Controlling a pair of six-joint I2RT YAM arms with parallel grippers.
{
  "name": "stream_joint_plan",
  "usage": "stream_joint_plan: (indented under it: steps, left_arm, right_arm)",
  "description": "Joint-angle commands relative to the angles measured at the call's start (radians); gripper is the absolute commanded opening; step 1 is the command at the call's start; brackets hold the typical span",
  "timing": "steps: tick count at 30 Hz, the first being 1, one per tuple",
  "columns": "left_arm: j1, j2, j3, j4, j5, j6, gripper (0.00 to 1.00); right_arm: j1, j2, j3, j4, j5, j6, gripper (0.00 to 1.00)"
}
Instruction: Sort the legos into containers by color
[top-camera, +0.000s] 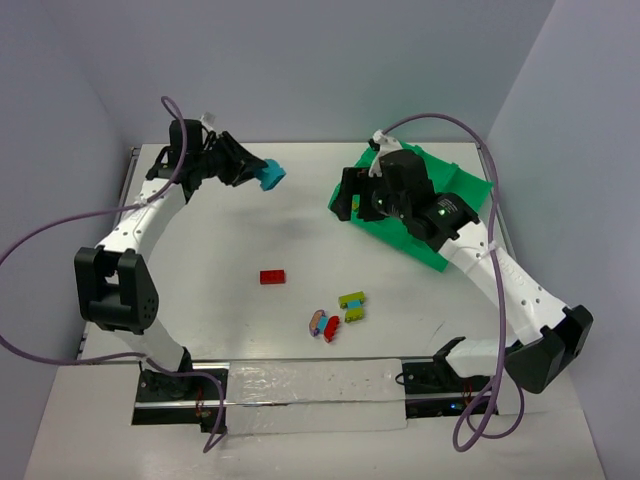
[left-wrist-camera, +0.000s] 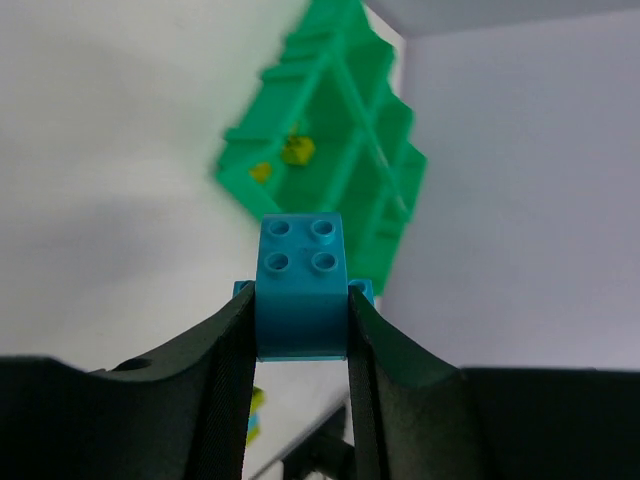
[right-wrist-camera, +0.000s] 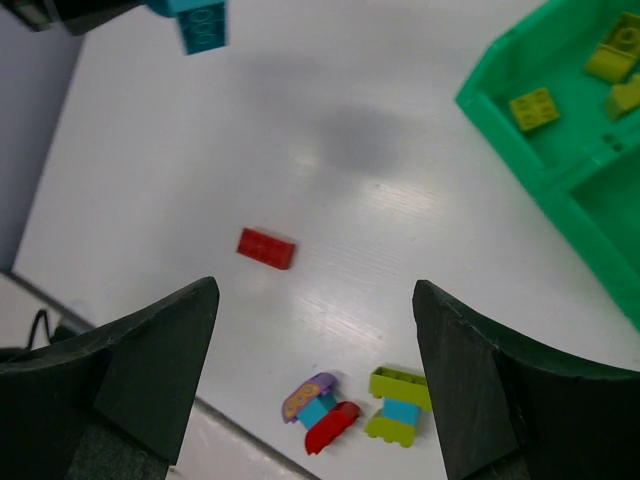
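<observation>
One table (top-camera: 300, 230), white, under everything. One green tray (top-camera: 472, 188), divided into compartments. I can't count them, since the right arm covers part of it. From the left wrist the tray (left-wrist-camera: 330, 130) sits straight ahead of the jaws, well beyond them. From the right wrist its corner (right-wrist-camera: 500, 130) is out past the right-hand finger.

Two grippers. The left gripper (top-camera: 250, 170) is raised off the table and clamped on two cyan bricks joined crosswise. Both fingers press one brick's (left-wrist-camera: 300, 280) sides, with its four studs facing away from the wrist. The right gripper (right-wrist-camera: 312, 295) has its jaws spread wide with nothing between them. It hangs at the tray's near corner.

Bricks in the tray: three olive-yellow bricks (right-wrist-camera: 535, 108), all in the corner compartment, ahead and right of the right jaws.

Bricks on the table: one red brick (right-wrist-camera: 266, 248) lies alone, ahead of the right jaws and toward the left-hand finger. Two small mixed clumps lie side by side between the right fingers, well apart from the tray. One is a purple-cyan-red clump (right-wrist-camera: 318, 410) and the other a lime-and-cyan clump (right-wrist-camera: 397, 402).
</observation>
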Motion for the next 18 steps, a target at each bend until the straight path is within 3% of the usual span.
stream_joint_plan:
  steps: [1, 9, 18]
  left_arm:
    - [-0.041, -0.011, -0.042, 0.218, 0.202, -0.161, 0.0]
    - [-0.098, 0.013, 0.009, 0.21, 0.206, -0.158, 0.0]
    - [-0.109, -0.005, 0.014, 0.195, 0.201, -0.145, 0.0]
  right_arm:
    - [0.015, 0.031, 0.019, 0.129, -0.163, 0.008, 0.85]
    - [0.042, 0.184, 0.152, 0.144, -0.177, -0.011, 0.85]
    - [0.055, 0.31, 0.265, 0.121, -0.019, 0.017, 0.81]
